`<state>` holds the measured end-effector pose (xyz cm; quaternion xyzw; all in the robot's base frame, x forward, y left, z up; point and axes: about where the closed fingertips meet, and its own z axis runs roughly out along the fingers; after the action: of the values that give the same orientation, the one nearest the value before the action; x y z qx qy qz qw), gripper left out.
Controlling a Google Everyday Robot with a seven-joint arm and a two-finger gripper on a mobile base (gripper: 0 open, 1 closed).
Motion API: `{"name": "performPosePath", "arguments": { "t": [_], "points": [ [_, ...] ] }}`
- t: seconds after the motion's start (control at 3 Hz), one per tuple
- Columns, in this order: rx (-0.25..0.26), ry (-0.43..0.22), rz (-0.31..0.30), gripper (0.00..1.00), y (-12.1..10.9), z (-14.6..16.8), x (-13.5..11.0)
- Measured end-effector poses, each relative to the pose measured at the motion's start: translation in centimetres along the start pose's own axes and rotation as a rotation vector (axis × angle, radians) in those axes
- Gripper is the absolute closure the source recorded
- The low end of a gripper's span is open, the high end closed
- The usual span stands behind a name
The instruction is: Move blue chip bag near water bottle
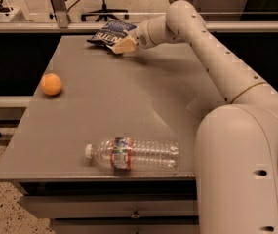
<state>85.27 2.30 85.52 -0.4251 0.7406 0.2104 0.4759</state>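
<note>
The gripper [124,45] sits at the far edge of the table [143,96], about 12 o'clock from the table's middle, at the near corner of the blue chip bag [108,32]. From there toward 6 o'clock the grey top lies bare all the way to the water bottle [133,154], which lies on its side along the near edge, cap toward 9 o'clock. An orange ball [51,84] rests by the edge at 9 o'clock, well apart from that lane. The arm [216,57] spans the side from 1 to 4 o'clock, and the robot's bulky body [241,169] blocks the corner at 5 o'clock
</note>
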Motion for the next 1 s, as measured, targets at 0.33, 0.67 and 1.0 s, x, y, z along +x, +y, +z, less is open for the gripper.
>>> {"name": "performPosePath", "arguments": {
  "t": [0.33, 0.67, 1.0],
  "points": [
    [-0.001, 0.009, -0.004, 0.62, 0.3, -0.1, 0.0],
    [0.020, 0.025, -0.021, 0.86, 0.6, -0.6, -0.2],
    [0.072, 0.039, -0.062, 1.00, 0.9, -2.3, -0.8]
  ]
}}
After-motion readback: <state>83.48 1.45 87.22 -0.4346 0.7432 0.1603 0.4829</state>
